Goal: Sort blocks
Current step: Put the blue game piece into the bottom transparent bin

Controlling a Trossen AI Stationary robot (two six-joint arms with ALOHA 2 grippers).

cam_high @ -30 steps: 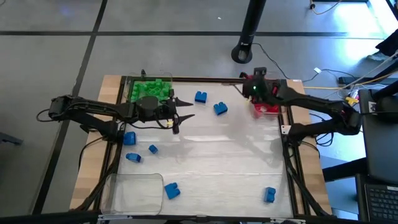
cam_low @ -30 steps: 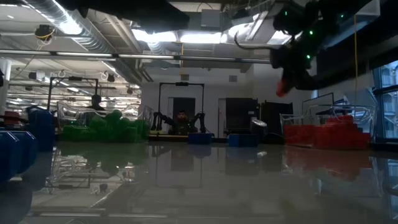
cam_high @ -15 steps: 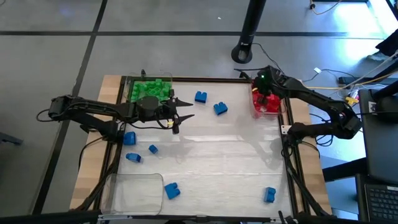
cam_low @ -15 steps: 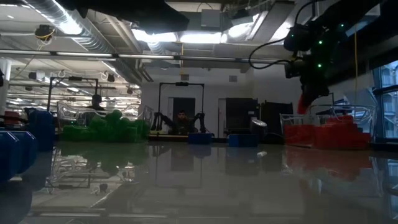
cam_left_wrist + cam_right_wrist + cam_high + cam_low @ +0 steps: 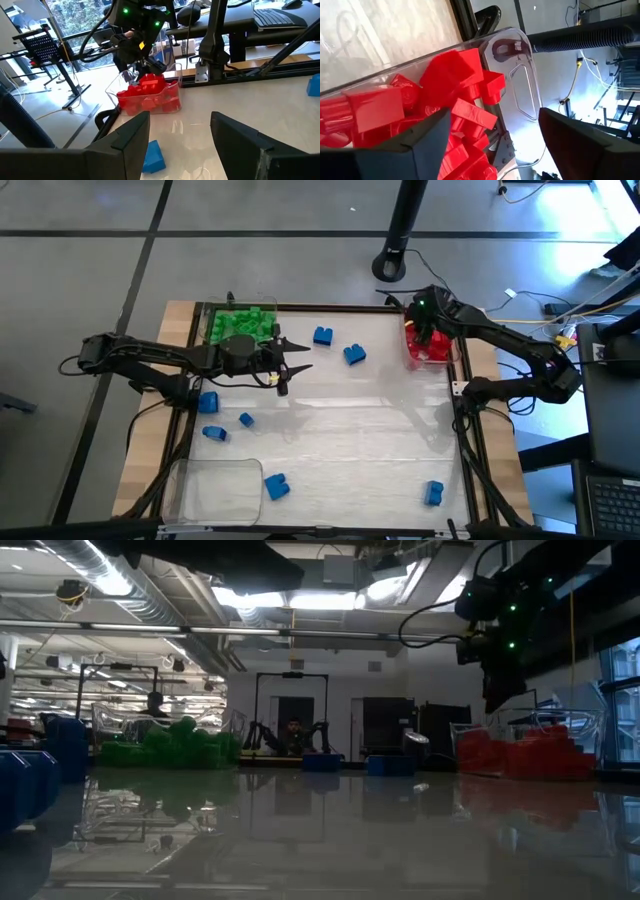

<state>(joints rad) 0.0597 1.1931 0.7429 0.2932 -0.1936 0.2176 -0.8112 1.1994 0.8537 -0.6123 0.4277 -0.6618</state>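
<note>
Right wrist view shows my right gripper (image 5: 492,132) spread open directly over the red blocks (image 5: 440,100) heaped in their clear tray (image 5: 520,65) at the table's far right; nothing sits between the fingers. My left gripper (image 5: 300,356) waits open near the green blocks (image 5: 242,322) at far left. Loose blue blocks (image 5: 352,355) lie scattered across the table. That red heap stands high, so a low withdrawal could snag a block and tip it over the rim.
</note>
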